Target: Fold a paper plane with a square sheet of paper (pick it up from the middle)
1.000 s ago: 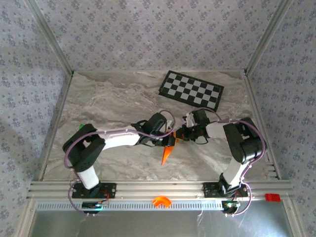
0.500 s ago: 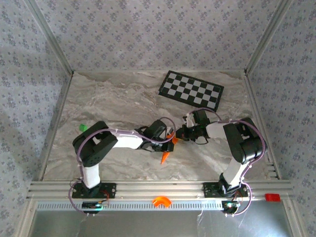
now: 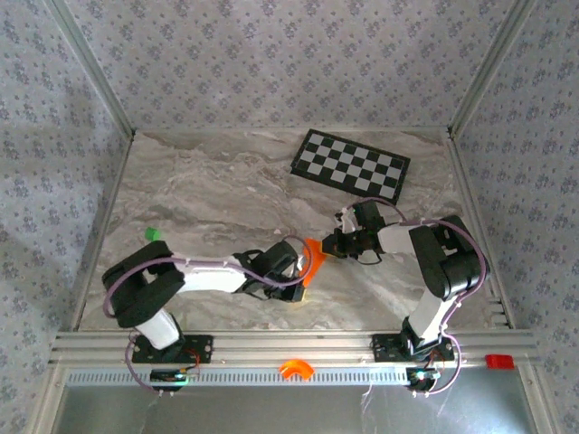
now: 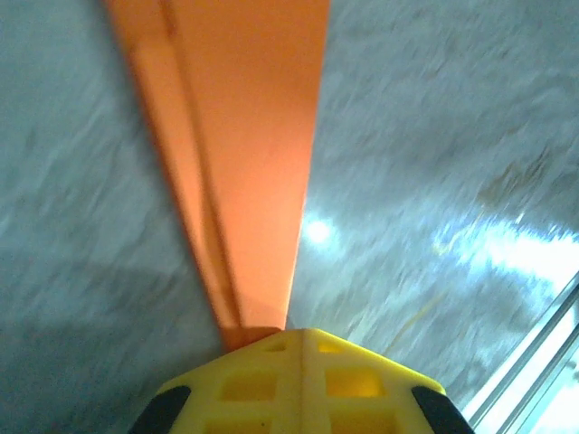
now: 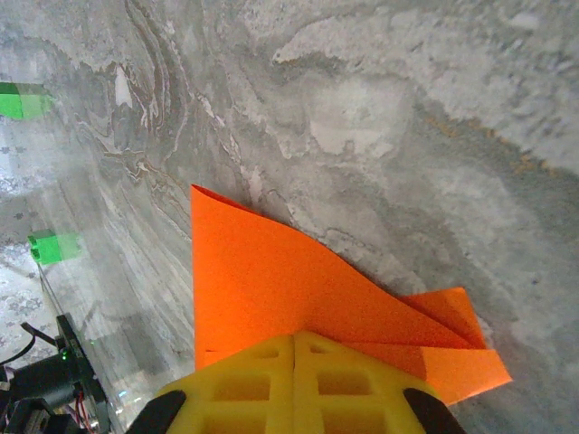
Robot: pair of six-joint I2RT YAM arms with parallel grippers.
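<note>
The orange sheet of paper (image 3: pixel 313 254) is folded into a narrow pointed shape and lies under both grippers' fingertips on the marble table, right of centre. My left gripper (image 3: pixel 301 277) is shut on its near, narrow end; in the left wrist view the paper (image 4: pixel 244 136) runs away from the closed yellow fingers (image 4: pixel 271 380) as a long creased strip. My right gripper (image 3: pixel 329 247) is shut on the far, wider end, where the paper (image 5: pixel 271 289) fans out in layered flaps from the closed gripper (image 5: pixel 294 336).
A checkerboard (image 3: pixel 351 165) lies at the back right. A small green piece (image 3: pixel 153 233) sits at the left of the table. A small orange arch part (image 3: pixel 294 368) and a red block (image 3: pixel 498 362) rest on the front rail.
The left arm has swung lower and nearer, carrying its gripper toward the front edge along the paper. The orange tip on the table is now covered by it. The right arm has held still.
</note>
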